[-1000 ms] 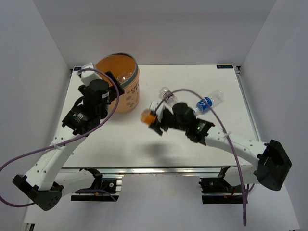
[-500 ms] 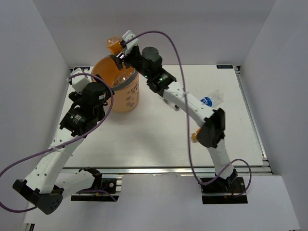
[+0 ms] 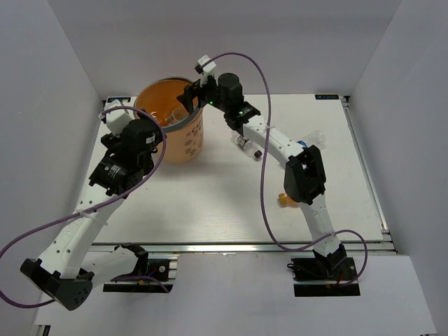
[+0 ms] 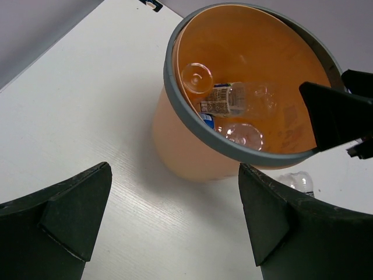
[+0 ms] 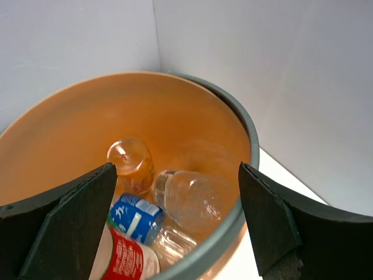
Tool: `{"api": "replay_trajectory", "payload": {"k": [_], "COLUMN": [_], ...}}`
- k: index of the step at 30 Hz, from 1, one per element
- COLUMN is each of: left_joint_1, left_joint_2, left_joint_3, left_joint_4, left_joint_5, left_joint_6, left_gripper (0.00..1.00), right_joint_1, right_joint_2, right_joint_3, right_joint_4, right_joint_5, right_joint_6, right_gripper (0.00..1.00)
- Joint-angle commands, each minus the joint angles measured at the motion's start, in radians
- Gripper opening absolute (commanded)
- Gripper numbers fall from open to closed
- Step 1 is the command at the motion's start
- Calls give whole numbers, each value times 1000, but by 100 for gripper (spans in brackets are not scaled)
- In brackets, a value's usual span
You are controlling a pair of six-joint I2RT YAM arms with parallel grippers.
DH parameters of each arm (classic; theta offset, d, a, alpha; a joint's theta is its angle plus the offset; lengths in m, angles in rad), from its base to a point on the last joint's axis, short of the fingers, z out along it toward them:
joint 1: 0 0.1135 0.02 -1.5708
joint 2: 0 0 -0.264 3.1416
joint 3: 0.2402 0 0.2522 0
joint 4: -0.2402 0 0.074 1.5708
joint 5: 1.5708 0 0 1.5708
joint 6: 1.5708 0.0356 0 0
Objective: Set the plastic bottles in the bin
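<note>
Several glossy clear plastic bottles [image 5: 192, 198] lie jumbled inside the round orange bin [image 5: 248, 135] with its smooth grey rim, right hand [image 5: 175, 227] spread wide just above it, left hand [image 4: 172, 224] equally agape over the white table [image 4: 70, 105] beside it.

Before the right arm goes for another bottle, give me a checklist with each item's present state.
1. Right end effector open and empty: ok.
2. Left end effector open, empty, beside the bin: ok.
3. Bin upright: ok.
4. All bottles binned: not ok; a clear bottle, a blue-labelled bottle and an orange bottle lie on the table.
5. Clear bottle free to grasp: cannot tell; the right arm passes over it.
</note>
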Motion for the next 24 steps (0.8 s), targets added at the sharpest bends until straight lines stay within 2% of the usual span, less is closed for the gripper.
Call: {"api": "replay_trajectory", "payload": {"k": [1,6,14,20,24], "left_joint_1": [8,14,18,20,20], "left_joint_2": [7,25,27,43,46], "left_joint_3": [10,20,25,33,56], "left_joint_4": [9,1,12,29,40], "left_joint_5": [0,-6,-3,21,34], "left_joint_6": [5,6,17,32,52], "left_gripper": [98,98,98,98,98], "right_joint_1": [-6,-6,-7,-9,-13], "right_joint_2": [-42,-16,-10,-46,-80], "right_joint_3": [-74,-117,-247,-192,-87], "right_joint_4": [86,82,99,59,45], "right_joint_5": [-160,-188,-151,-160,-178], "right_joint_6": [59,57,65,63,70], "right_gripper": [89,89,89,89,89]}}
